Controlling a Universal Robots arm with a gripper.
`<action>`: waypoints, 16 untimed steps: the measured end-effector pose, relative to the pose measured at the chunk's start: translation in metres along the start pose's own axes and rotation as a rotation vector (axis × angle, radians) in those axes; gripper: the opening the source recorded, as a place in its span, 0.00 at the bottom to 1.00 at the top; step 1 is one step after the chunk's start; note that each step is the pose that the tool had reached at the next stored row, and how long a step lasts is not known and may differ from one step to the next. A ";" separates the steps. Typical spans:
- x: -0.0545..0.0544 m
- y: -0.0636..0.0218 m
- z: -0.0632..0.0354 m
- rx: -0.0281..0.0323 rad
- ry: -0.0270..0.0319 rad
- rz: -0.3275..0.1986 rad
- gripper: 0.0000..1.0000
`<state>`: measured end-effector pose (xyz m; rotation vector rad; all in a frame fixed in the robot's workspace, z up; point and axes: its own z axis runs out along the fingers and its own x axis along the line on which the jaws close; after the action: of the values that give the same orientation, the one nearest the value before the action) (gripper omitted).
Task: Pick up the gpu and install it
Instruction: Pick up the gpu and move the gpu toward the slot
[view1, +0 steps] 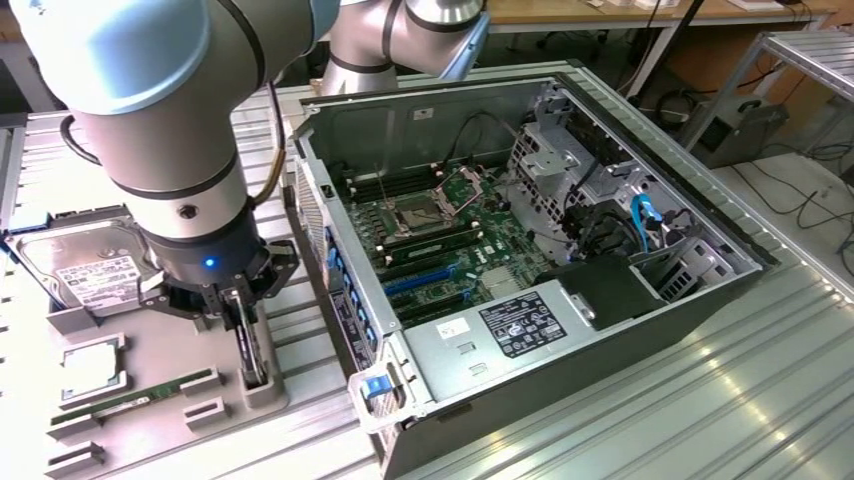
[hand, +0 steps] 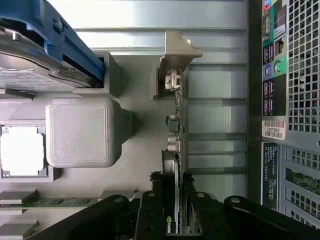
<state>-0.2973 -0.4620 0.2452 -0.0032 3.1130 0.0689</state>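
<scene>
As tool (hand: 172, 179) grips gpu (hand: 178, 125), upright — case (view1: 534, 400) near.

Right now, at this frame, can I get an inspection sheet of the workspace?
Surface: ribbed metal table, grey parts holder on it.
Job's things: gpu standing on edge in its holder slot; computer case open beside it.
Clutter: hard drive, square chip, memory stick in the holder.
Grippers: gripper, jaws shut on the gpu's top edge.
Cables: blue cable inside the case; black cables on the floor, exterior view's right.
Surroundings: wooden desk behind.
</scene>
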 end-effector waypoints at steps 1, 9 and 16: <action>-0.001 0.0000 0.0000 -0.0001 0.0005 -0.004 0.26; -0.004 0.0002 -0.0039 -0.0005 0.0053 -0.010 0.26; -0.007 0.0006 -0.0131 -0.0019 0.0069 -0.016 0.26</action>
<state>-0.2907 -0.4620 0.2586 -0.0278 3.1194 0.0716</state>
